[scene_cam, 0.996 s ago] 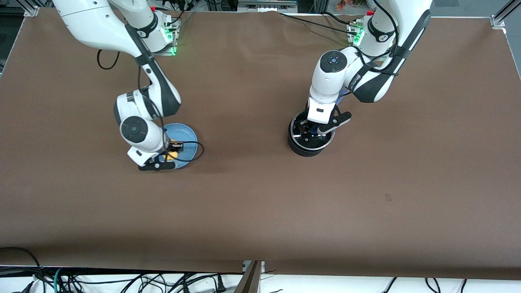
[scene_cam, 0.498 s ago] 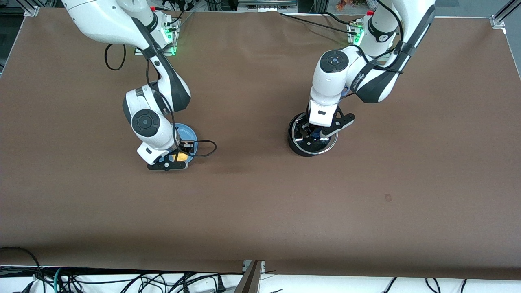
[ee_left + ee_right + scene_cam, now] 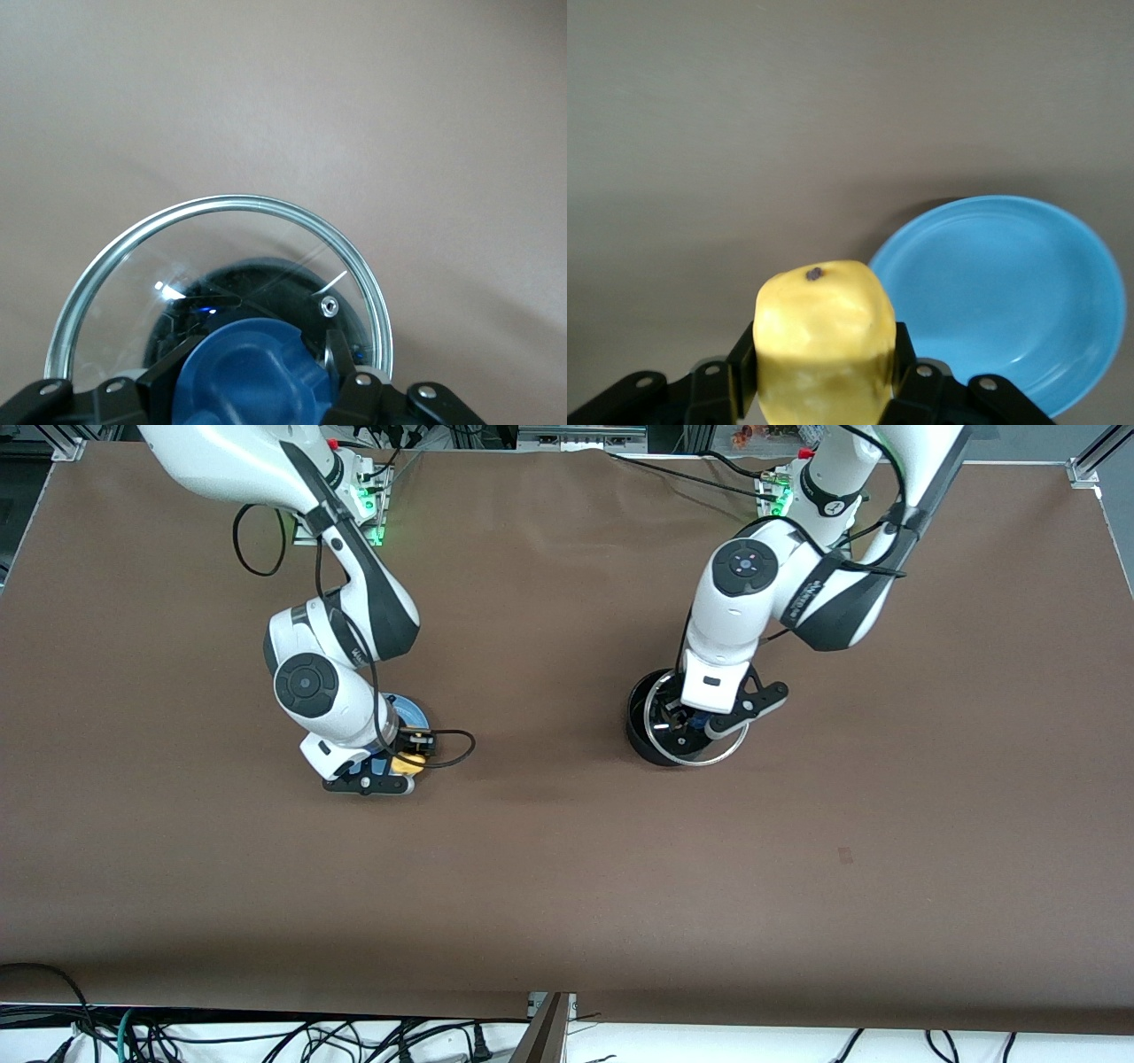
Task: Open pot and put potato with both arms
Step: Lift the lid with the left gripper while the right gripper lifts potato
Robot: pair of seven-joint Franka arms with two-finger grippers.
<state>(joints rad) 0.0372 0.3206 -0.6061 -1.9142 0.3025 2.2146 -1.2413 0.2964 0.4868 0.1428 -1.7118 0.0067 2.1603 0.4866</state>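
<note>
My left gripper (image 3: 689,723) is shut on the blue knob (image 3: 251,376) of the clear glass lid (image 3: 221,257). It holds the lid tilted a little above the black pot (image 3: 644,731), shifted toward the left arm's end, so part of the pot's mouth shows. The arm hides the pot's blue handle. My right gripper (image 3: 403,758) is shut on the yellow potato (image 3: 409,762) and holds it well above the table at the edge of the light-blue plate (image 3: 411,711). In the right wrist view the potato (image 3: 824,336) sits between the fingers, clear of the plate (image 3: 1010,283).
Brown table cover (image 3: 549,850) spreads between plate and pot, with a small dark mark (image 3: 845,856) nearer the front camera. A black cable (image 3: 447,748) loops from the right wrist beside the potato. Cables hang below the table's front edge.
My right gripper has lifted the potato off the plate and carried it toward the pot's side. My left gripper has raised the lid and shifted it off the pot toward the left arm's end.
</note>
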